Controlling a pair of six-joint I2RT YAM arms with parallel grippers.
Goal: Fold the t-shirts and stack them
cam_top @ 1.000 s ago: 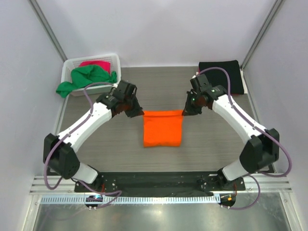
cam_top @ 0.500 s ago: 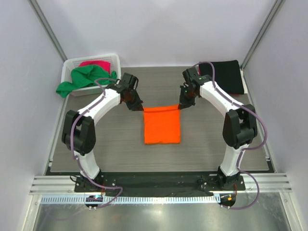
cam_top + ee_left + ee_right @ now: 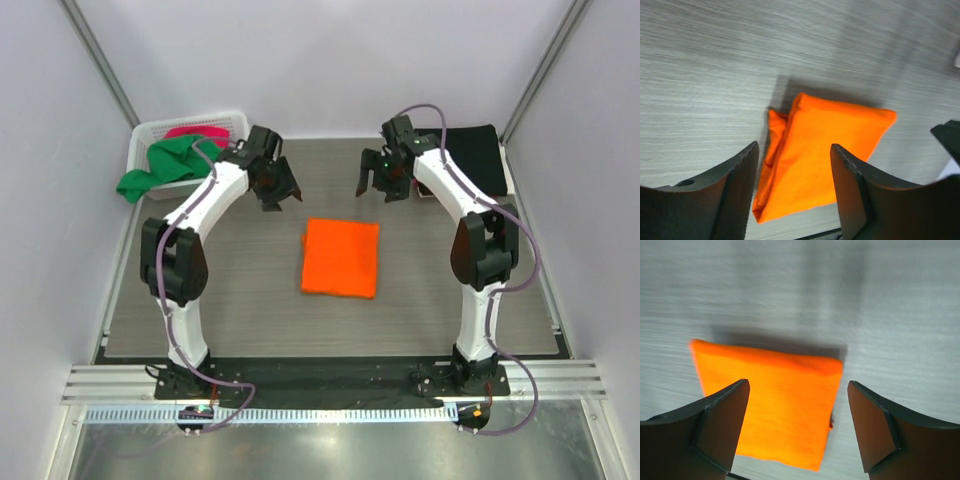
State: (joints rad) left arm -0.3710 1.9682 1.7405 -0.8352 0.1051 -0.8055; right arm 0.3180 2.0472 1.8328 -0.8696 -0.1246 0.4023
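So far the job looks roughly half done. The grey counter (image 3: 230, 290) carries everything. At its far left corner sits the white basket (image 3: 138, 150), at its far right corner the black t-shirt (image 3: 475, 155), and the orange t-shirt (image 3: 340, 258) lies in the middle.

The black t-shirt lies flat as a tidy dark rectangle and I take it for the base of the stack. The right arm crosses its near edge, though, so I cannot tell whether it is one shirt or several.

The orange t-shirt is folded into a compact rectangle, with one loose layer peeking out along an edge in the left wrist view. It lies well apart from the black one, so it is folded but not yet stacked.

The green t-shirt (image 3: 175, 160) is bunched and spills over the basket's near rim, and the pink t-shirt (image 3: 195, 131) sits crumpled behind it. Neither has been folded.

Both pincers hover beyond the orange shirt's far edge. The left pincer (image 3: 281, 198) and the right pincer (image 3: 378, 192) are each spread wide and pinch nothing, and neither touches the cloth.

What remains, by my reading, is carrying orange onto black and then folding and stacking green and pink.
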